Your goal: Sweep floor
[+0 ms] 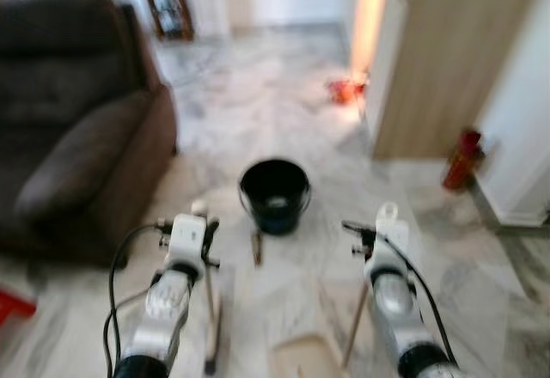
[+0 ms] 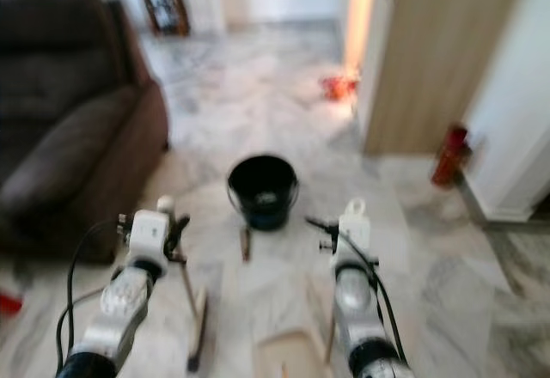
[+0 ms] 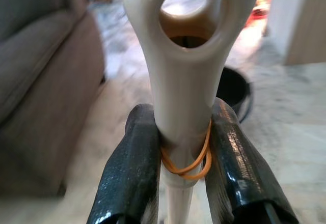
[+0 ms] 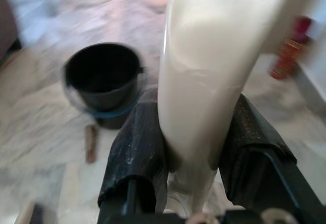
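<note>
Both tools [image 3: 186, 158] [image 4: 196, 147] clamp cream handles [image 3: 186, 89] [image 4: 204, 81].

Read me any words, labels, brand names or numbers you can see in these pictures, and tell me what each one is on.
No text can be read anywhere.
The black bucket shows a pale patch, too blurred to tell whether it is a label.
The red canister by the wall is too blurred for any lettering.
The two cream handles are plain.

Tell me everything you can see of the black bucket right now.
The black bucket stands upright on the pale marble floor, ahead of the robot and between its two arms. It is round, open-topped and dark, plastic by the look, with a thin handle hanging down at its rim. Something pale lies at its bottom; blur hides what. A small brown stick lies on the floor beside its base.
</note>
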### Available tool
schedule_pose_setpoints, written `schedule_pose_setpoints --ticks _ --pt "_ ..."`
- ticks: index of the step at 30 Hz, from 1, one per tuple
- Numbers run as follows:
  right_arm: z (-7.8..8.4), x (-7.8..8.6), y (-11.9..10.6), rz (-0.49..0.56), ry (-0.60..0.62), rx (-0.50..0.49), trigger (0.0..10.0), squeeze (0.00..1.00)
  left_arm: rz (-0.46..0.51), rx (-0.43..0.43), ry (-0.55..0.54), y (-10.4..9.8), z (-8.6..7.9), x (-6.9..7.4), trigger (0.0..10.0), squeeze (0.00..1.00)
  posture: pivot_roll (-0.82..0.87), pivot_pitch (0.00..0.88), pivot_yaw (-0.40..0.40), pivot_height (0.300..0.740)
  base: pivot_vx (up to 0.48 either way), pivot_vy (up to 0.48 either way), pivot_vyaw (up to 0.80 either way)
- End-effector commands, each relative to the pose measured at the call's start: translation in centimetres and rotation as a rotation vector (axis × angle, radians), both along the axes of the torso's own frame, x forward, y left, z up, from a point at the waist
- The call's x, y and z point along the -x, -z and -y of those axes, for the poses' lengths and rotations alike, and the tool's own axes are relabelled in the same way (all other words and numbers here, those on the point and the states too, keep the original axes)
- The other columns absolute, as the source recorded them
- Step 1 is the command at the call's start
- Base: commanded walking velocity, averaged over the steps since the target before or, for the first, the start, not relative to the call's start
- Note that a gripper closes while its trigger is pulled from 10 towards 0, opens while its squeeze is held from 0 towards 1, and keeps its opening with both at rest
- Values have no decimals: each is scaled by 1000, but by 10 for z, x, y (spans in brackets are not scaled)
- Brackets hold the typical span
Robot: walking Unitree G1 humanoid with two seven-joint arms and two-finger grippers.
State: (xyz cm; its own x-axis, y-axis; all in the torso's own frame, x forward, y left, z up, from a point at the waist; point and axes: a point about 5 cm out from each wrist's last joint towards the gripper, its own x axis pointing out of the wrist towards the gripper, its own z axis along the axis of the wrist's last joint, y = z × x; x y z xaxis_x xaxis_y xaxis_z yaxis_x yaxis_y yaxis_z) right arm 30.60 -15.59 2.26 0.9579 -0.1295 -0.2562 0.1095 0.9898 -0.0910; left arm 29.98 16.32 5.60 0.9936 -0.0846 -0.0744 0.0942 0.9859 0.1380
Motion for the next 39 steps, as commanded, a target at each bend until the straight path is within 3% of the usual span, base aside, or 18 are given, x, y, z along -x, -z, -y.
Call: schedule_pose_setpoints --ticks 1,39 --pt "-7 -4 -5 27 -8 -32 10000 0 5 -30 -13 -2 -7 -1 10000 0 123 0 41 740 289 0 0" --pt "-7 -4 -5 22 -13 -35 10000 0 5 -29 -10 -2 -5 -1 10000 0 122 0 38 740 286 0 0"
